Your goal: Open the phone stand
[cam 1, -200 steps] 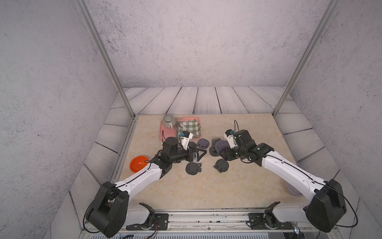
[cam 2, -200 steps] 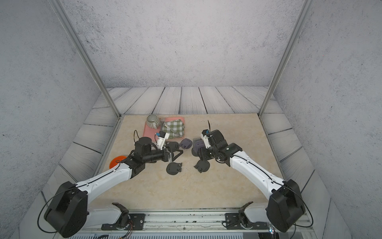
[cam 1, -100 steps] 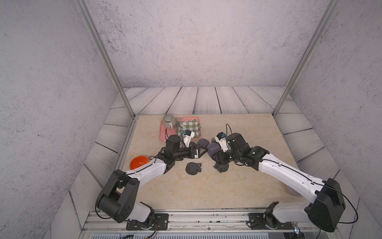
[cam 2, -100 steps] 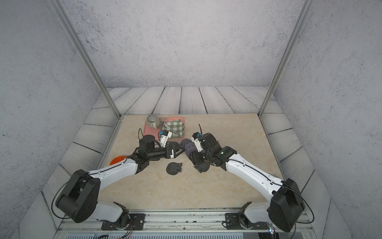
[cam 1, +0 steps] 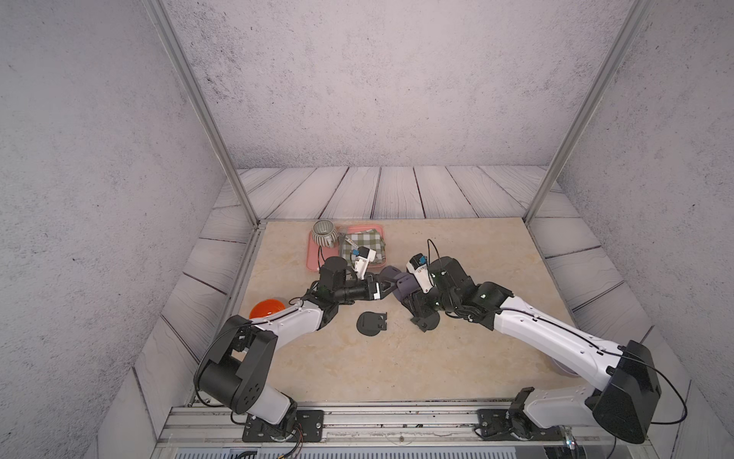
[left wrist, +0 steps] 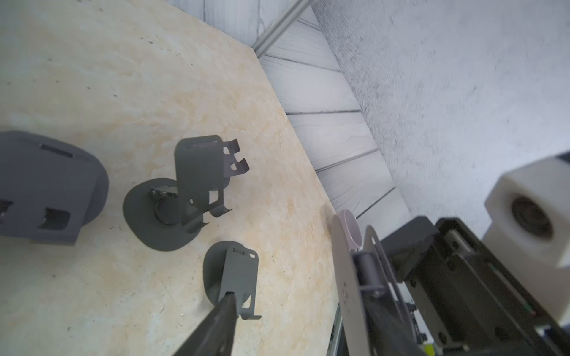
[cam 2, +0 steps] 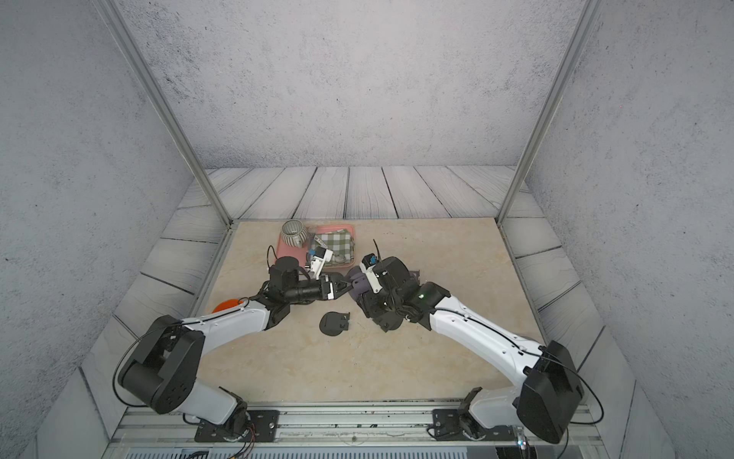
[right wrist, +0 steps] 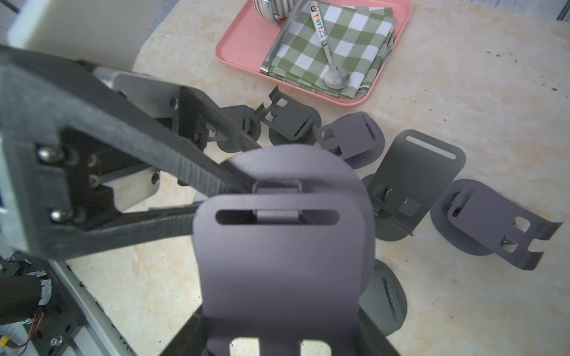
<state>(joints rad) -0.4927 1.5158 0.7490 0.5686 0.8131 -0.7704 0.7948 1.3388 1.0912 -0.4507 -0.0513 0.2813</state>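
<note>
right gripper has the purple phone stand clamped and lifted off the table, mid-board, near the pink tray. in the right wrist view the stand fills the frame. the gripper's own fingertips are cut off at the frame edge, so exactly where they bite is out of sight. left gripper is right up against the stand. its fingers straddle the hinge end, one of them slipping between the round base and the slotted plate. are they actually pinching? can't tell, the tips vanish behind the plate, perhaps a narrow gap left. in both top views the arms cover most of the other stands, which show clearly only from the wrists. just one dark stand lies folded flat in the open. an orange object sits half hidden behind the left arm, too little of it showing to name.
</note>
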